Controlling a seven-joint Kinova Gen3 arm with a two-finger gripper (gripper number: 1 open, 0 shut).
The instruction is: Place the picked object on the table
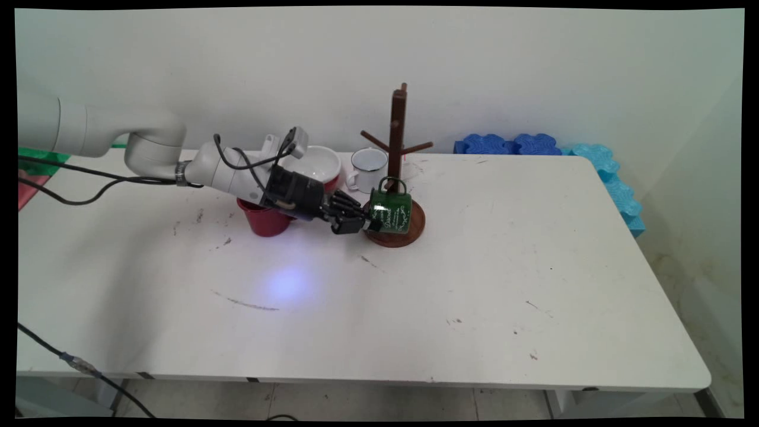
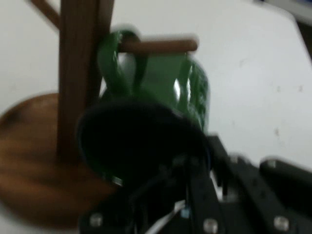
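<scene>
My gripper (image 1: 366, 224) is shut on the rim of a dark green mug (image 1: 392, 212) that lies tilted on its side against a brown wooden mug tree (image 1: 396, 136). In the hand view the green mug (image 2: 190, 87) fills the middle with its dark mouth facing me. Its handle loops over a low peg (image 2: 161, 45) of the tree, right beside the post (image 2: 78, 73). My gripper (image 2: 202, 156) holds the rim at the lower right, one finger inside the mouth and one outside. The mug hangs just above the tree's round base (image 1: 409, 234).
A red cup (image 1: 267, 220) stands under my wrist. Behind it are a white bowl (image 1: 317, 163) and a white enamel mug (image 1: 369, 169). Blue foam pieces (image 1: 510, 144) and cyan ones (image 1: 616, 184) line the far right edge. Black cables trail off to the left.
</scene>
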